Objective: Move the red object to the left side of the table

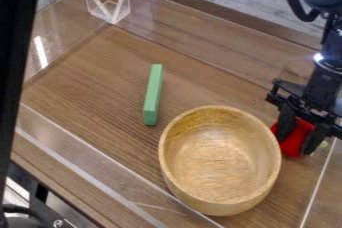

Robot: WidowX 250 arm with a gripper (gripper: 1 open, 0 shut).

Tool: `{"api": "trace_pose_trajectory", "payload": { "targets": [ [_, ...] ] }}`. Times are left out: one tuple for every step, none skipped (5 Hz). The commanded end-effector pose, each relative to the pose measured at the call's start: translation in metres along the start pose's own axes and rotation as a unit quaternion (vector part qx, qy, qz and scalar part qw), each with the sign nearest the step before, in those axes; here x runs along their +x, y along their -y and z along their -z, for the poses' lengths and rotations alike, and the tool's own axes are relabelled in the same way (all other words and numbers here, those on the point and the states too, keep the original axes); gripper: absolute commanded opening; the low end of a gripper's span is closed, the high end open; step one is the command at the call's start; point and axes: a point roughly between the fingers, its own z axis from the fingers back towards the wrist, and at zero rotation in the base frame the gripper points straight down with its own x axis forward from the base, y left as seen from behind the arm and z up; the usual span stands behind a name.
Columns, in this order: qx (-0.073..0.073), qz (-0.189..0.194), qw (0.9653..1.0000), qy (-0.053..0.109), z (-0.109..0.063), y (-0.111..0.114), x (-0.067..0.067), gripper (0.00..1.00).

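Right now, your view reads:
Gripper [303, 137]: fingers straddle the red object; grip cannot be told.
Red object [299, 138]: table's [94, 82] right edge, just beside the wooden bowl [219, 159].
Green bar [154, 94]: mid-table.

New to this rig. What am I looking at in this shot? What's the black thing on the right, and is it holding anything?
One fixed camera looks down at a wood-grain table with low clear walls. The black thing is a robot arm's gripper, pointing down at the right edge. Its fingers straddle the red object, a small toy fruit; whether they already grip it is unclear. Also on the table: a wooden bowl near the front and a green bar lying flat left of it. A clear folded stand sits at the far corner.
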Motion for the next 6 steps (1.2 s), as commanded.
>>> {"api": "trace_pose_trajectory", "payload": {
  "targets": [
    [-0.005,-0.02,0.9996,0.022,-0.006,-0.012,0.006,1.0],
    [-0.001,-0.013,0.9996,0.024,-0.004,-0.011,0.01,0.0],
    [0.003,-0.006,0.9996,0.026,-0.001,-0.009,0.012,0.0],
    [0.004,-0.007,0.9996,0.026,0.002,-0.023,0.011,1.0],
    [0.008,-0.005,0.9996,0.028,0.002,-0.037,0.009,0.0],
    [0.011,-0.022,0.9994,0.026,0.002,-0.027,0.011,0.0]
  ]
}}
